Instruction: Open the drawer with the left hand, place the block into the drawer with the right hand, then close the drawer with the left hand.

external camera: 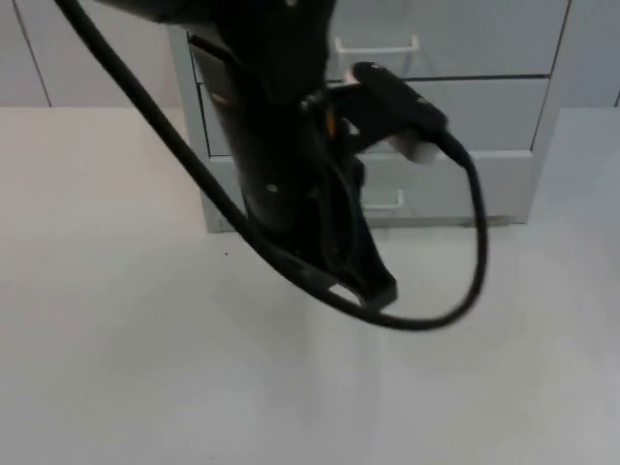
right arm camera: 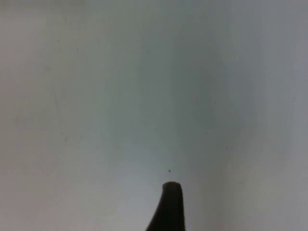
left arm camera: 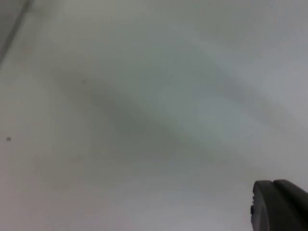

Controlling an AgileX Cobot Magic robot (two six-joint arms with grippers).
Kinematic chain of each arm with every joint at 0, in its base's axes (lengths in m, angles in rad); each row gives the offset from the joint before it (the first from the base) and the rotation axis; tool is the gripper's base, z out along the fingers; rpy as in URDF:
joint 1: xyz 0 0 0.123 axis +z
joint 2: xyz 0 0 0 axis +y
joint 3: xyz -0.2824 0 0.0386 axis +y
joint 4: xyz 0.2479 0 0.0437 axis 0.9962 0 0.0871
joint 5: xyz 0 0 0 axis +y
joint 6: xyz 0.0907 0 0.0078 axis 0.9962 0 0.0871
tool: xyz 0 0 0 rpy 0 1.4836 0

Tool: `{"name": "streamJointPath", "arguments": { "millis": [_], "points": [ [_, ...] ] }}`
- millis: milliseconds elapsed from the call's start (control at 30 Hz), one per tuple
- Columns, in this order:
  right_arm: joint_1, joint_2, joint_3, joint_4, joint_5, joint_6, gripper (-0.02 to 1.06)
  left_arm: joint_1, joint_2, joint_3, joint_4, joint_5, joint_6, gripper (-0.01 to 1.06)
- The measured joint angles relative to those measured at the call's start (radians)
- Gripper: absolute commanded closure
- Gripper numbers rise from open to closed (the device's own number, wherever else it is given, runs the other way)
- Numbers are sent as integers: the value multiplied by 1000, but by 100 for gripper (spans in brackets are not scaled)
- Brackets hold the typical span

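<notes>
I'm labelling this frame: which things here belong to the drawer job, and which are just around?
Job:
drawer cabinet, all drawers shut
left gripper, over the table before the cabinet
right gripper, over bare table

Around:
white table
grey partition wall

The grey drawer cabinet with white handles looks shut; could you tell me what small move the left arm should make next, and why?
Probably move the left gripper away from the grey drawer cabinet, out to the left: its drawers look shut, and the gripper hangs over the white table before it, touching no handle. The right gripper waits over the table.
</notes>
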Motion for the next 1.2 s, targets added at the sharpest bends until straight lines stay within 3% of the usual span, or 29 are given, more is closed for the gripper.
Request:
{"name": "streamJointPath", "arguments": {
  "millis": [133,267,300,467,500,667,867,1200],
  "points": [
    [0,0,0,0,0,0,36,89,-39,45,-36,16,0,105],
    [0,0,0,9,0,0,36,254,-133,147,-84,14,0,105],
    [0,0,0,9,0,0,36,254,-133,147,-84,14,0,105],
    [0,0,0,17,-2,0,36,509,-270,313,-143,-53,0,105],
    [0,0,0,17,-2,0,36,509,-270,313,-143,-53,0,105],
    [0,0,0,19,-20,0,36,681,-352,378,-194,-59,0,105],
    [0,0,0,28,-22,-11,36,720,-423,380,-205,-38,0,105],
    [0,-26,0,125,-22,-125,36,723,-611,382,-243,-21,0,105]
  ]
}}
